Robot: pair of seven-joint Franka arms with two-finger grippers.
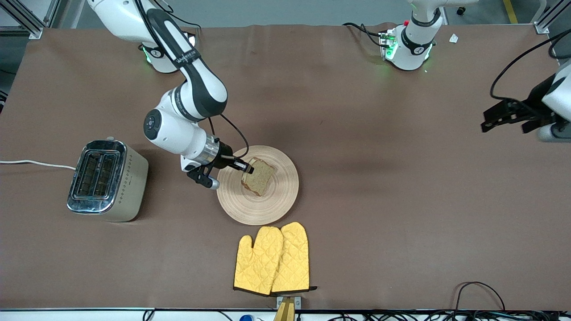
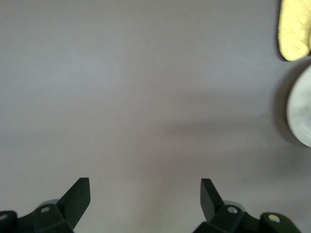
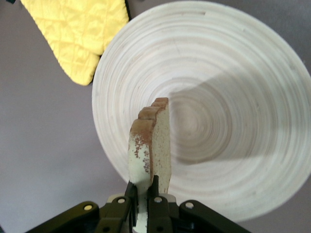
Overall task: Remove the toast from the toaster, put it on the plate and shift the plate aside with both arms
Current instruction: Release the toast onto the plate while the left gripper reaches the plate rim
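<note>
The toast, a speckled brown slice with a darker crust, is held over the round beige plate by my right gripper, which is shut on its edge. In the right wrist view the toast stands on edge between the jaws of the right gripper, over the plate. My left gripper moves through the air over the left arm's end of the table. In the left wrist view the left gripper is open and empty over bare table; the plate's rim shows at the edge.
A silver toaster stands toward the right arm's end of the table, its white cord running off the edge. Yellow quilted oven mitts lie nearer to the front camera than the plate, also seen in the right wrist view.
</note>
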